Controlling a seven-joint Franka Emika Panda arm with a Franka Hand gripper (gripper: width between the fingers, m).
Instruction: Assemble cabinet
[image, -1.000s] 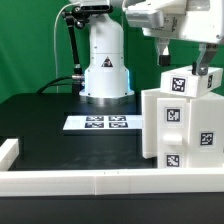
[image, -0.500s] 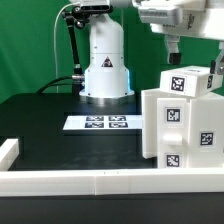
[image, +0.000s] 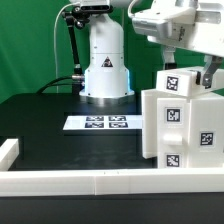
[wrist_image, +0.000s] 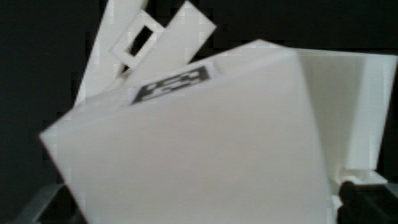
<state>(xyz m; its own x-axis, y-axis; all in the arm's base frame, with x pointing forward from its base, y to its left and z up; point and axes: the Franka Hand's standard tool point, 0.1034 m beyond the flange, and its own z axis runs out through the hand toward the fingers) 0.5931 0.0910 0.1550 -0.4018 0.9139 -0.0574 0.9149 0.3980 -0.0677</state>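
As the exterior view frames it, I read the cabinet (image: 178, 128) at the right of the frame, standing on the black table (image: 60, 130) just behind the white frame rail (image: 100, 181) that runs along the bottom. Its tagged faces point toward the camera. A smaller tagged block (image: 182, 83) sits on the cabinet's top at the upper right, touching it. The gripper (image: 207, 72) hangs from the arm at the upper right corner of the frame, directly above and behind that block, with one dark finger showing just beside the block's far edge. From this view I cannot tell whether the fingers are spread or pressed against the block. The marker board (image: 100, 122) lies flat at centre, in front of the robot base (image: 106, 70), well apart from the work.

Switching to the wrist view, I see a white tagged panel (wrist_image: 196, 150) filling most of the frame, tilted, its long axis running nearly upright, leaning slightly to the lower right. Slotted white parts (wrist_image: 151, 40) rise behind it at the upper centre. Dark finger shapes sit at the two lower corners, but they are too cropped to show contact, though the jaws are open. I judge that the coming move depends on the block lying straight below the tool, between the fingers.
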